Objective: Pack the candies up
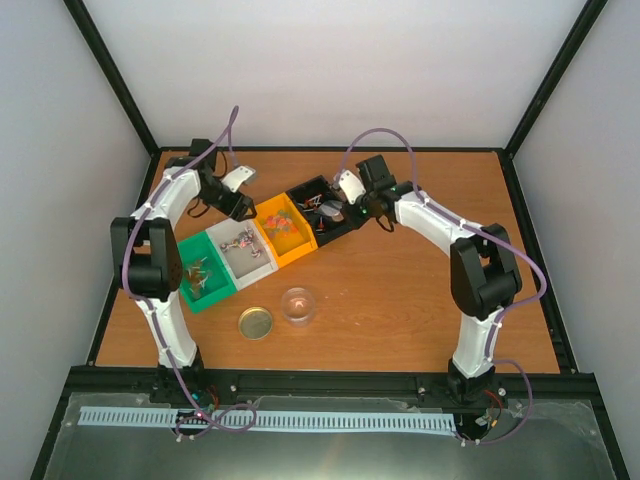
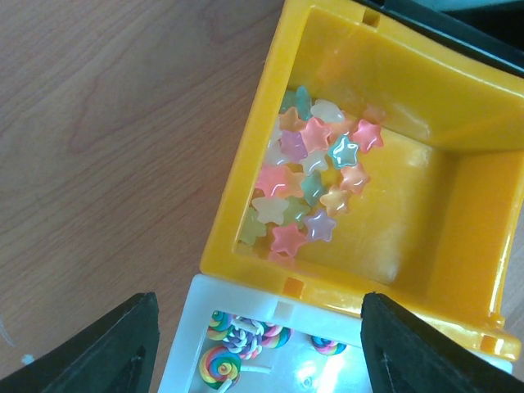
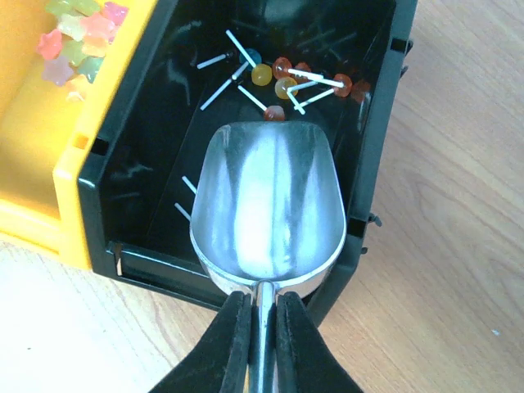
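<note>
Four bins stand in a row: green, white, yellow and black. All hold candies. My left gripper is open and empty above the wall where the white bin meets the yellow bin. Below it are pastel star candies and swirl lollipops. My right gripper is shut on the handle of a shiny metal scoop. The empty scoop points into the black bin, just short of small round lollipops at its far end.
A round gold lid and a clear round jar sit on the wooden table in front of the bins. Black frame posts and white walls enclose the table. The left arm arches over the green bin.
</note>
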Controlling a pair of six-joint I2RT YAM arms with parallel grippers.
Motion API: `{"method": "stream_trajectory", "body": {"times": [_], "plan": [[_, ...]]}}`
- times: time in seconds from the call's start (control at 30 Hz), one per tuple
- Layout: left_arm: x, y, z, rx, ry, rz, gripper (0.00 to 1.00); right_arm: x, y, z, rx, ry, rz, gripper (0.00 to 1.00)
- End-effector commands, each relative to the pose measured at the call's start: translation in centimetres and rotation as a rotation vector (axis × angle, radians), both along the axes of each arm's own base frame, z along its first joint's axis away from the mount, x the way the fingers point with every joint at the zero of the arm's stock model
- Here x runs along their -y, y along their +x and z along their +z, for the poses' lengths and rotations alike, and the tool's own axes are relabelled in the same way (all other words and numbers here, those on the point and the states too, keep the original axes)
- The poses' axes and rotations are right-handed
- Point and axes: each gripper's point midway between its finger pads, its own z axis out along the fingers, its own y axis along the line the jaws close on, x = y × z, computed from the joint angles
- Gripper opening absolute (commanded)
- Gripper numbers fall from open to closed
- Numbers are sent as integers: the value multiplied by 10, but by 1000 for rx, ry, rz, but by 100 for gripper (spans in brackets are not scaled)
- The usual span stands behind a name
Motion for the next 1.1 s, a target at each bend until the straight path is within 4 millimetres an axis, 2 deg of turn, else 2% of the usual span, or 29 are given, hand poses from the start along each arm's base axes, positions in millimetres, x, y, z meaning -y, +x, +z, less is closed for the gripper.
{"method": "stream_trajectory", "body": {"times": [0.0,0.1,0.27,0.43,0.7,0.73,0.8,0.9,1.07], "plan": [[4,11,0,33,11,-32,70,11,-7,0,-60,-126,32,3],[6,12,-5,28,11,-38,70,10,-13,-6,-97,-175,58,3],[13,16,-12,24,10,-54,70,2,-16,-40,-149,-240,82,3],[28,18,-21,17,14,-102,69,-7,-4,-57,-162,-252,71,3],[46,20,-26,6,-17,-171,59,-18,6,-80,-181,-227,6,3],[48,19,-27,4,-23,-178,58,-23,12,-80,-149,-198,-13,3],[51,17,-29,-3,-27,-195,57,-25,11,-92,-127,-172,-53,3],[53,15,-32,-13,-31,-211,56,-34,13,-93,-67,-77,-100,3],[52,10,-34,-23,-25,-226,55,-45,15,-71,41,91,-137,3]]}}
